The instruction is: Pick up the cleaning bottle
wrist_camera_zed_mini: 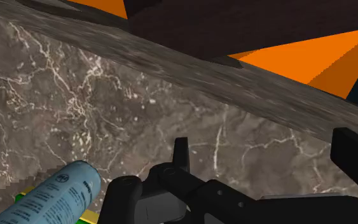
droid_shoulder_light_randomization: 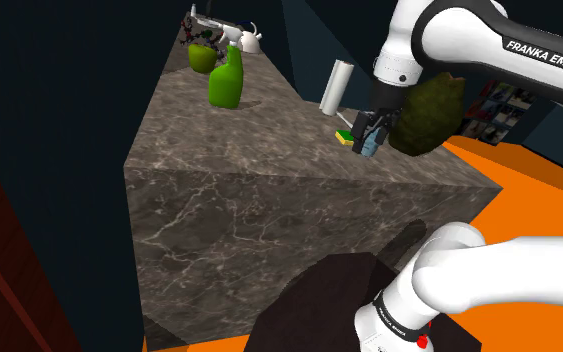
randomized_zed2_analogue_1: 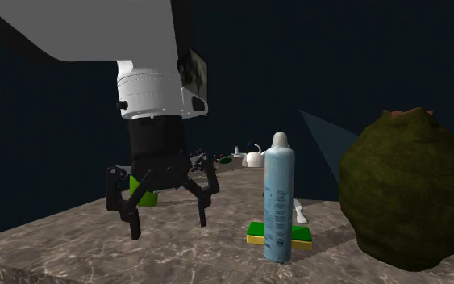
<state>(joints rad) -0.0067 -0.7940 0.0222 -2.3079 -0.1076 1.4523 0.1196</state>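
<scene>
While tool point(randomized_zed2_analogue_1: 168, 224) hangs spread, empty, near blue bottle point(randomized_zed2_analogue_1: 279, 202), marbled counter point(droid_shoulder_light_randomization: 269, 150) stands on orange floor point(droid_shoulder_light_randomization: 539, 195).

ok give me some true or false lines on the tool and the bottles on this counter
1. The tool is open and holds nothing. True.
2. The light blue bottle lies on its side. False: it stands upright on the marble counter.
3. A yellow and green sponge lies at that bottle's foot. True.
4. The green spray bottle stands right beside the tool. False: it stands toward the counter's far end, well away from the tool.
</scene>
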